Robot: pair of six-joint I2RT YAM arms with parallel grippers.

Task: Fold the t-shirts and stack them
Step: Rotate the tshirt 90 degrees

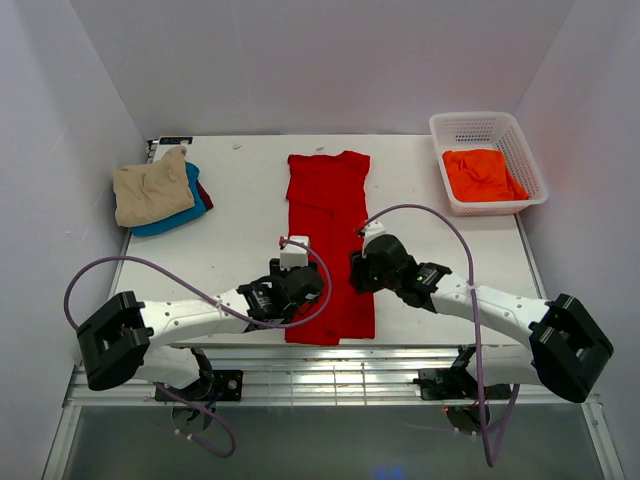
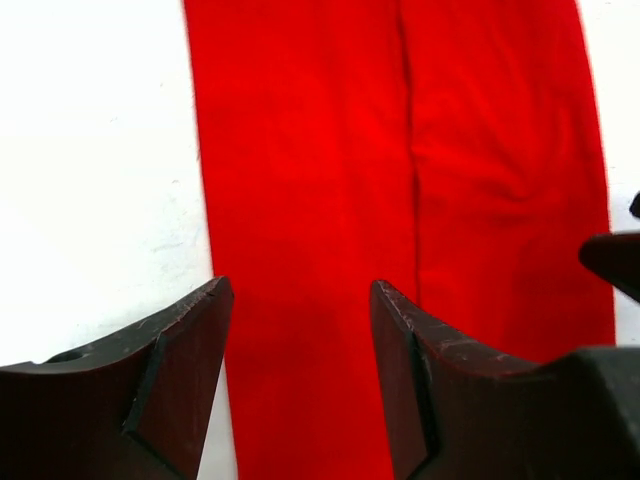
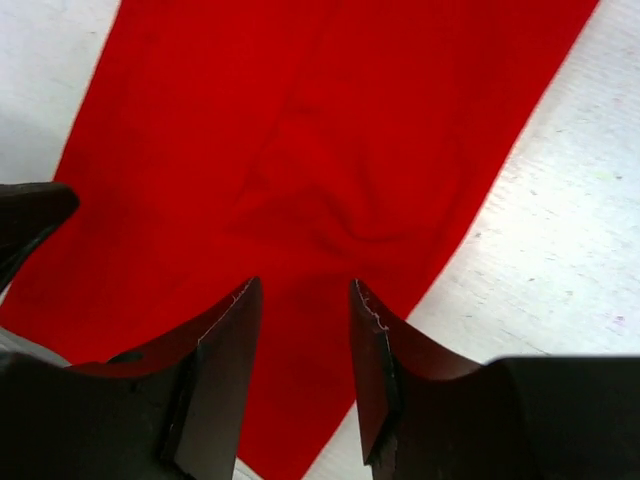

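Left tool (image 2: pixel 299 283) and right tool (image 3: pixel 305 282) partly hide the red t-shirt (image 1: pixel 328 200).

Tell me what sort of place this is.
Most likely a robotics lab test cell, not a home: a bare white table boxed in by plain white walls, a left arm and right arm mounted at its near edge, and a bright red t-shirt laid out as practice laundry.

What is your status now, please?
Left gripper open, right gripper open, both over near end of the red t-shirt. Shirt lies flat, folded to a long strip. Nothing blocking.
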